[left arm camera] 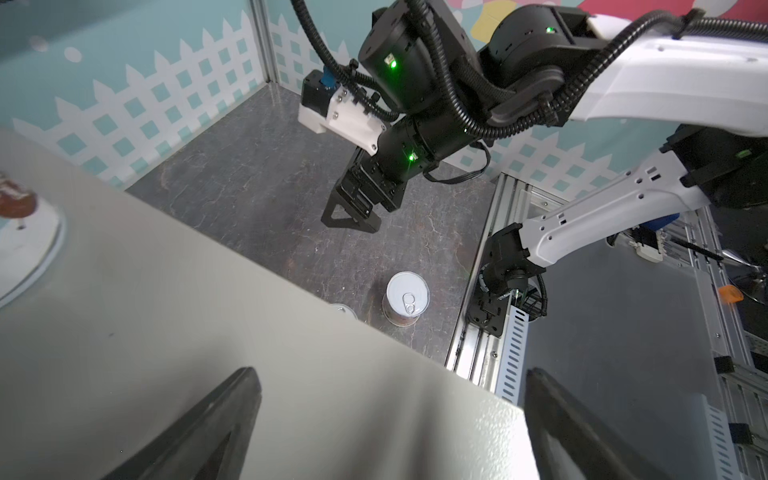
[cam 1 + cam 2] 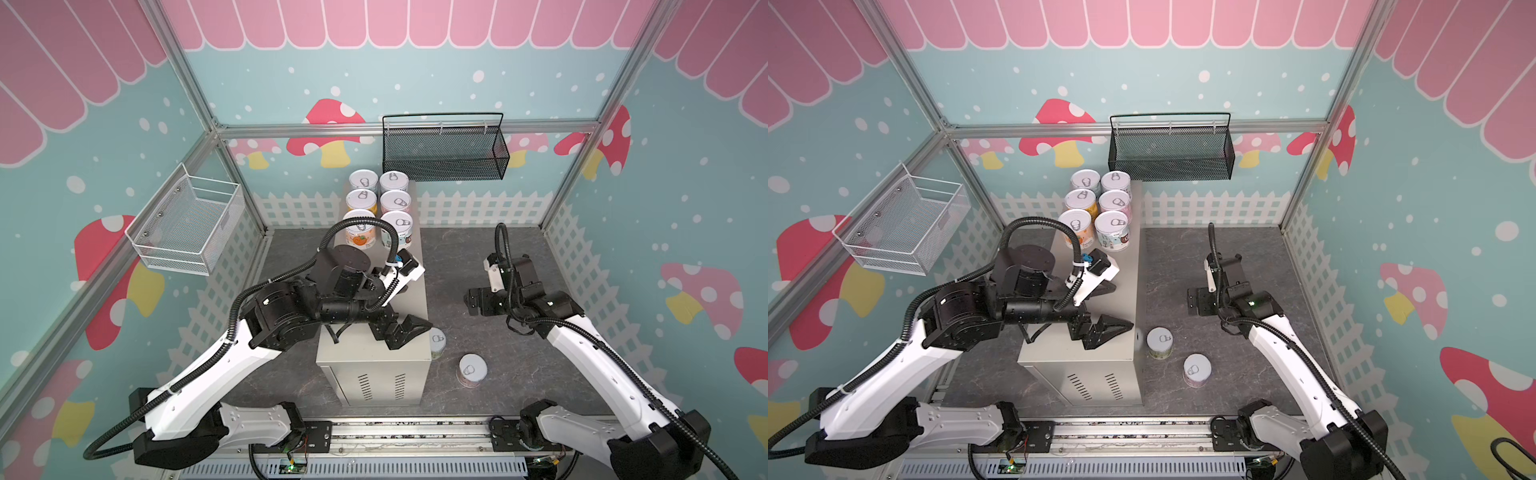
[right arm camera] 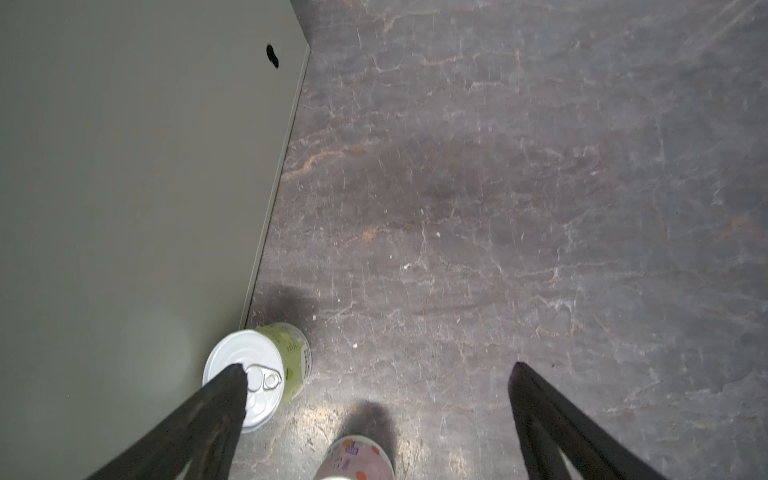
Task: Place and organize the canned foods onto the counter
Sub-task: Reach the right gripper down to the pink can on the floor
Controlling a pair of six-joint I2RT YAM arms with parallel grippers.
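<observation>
Six cans (image 2: 396,202) are set on the desk's (image 2: 417,300) far end; the green can (image 2: 1159,341) and pink can (image 2: 1197,370) stand below, right. The left claw (image 2: 409,332) and right claw (image 3: 374,365) are held wide, empty. The green can, close against the desk wall, could be toppled on approach.

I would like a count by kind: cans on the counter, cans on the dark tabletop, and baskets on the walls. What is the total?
Cans on the counter: 6
Loose cans on the dark tabletop: 2
Baskets: 2
Total: 10
</observation>
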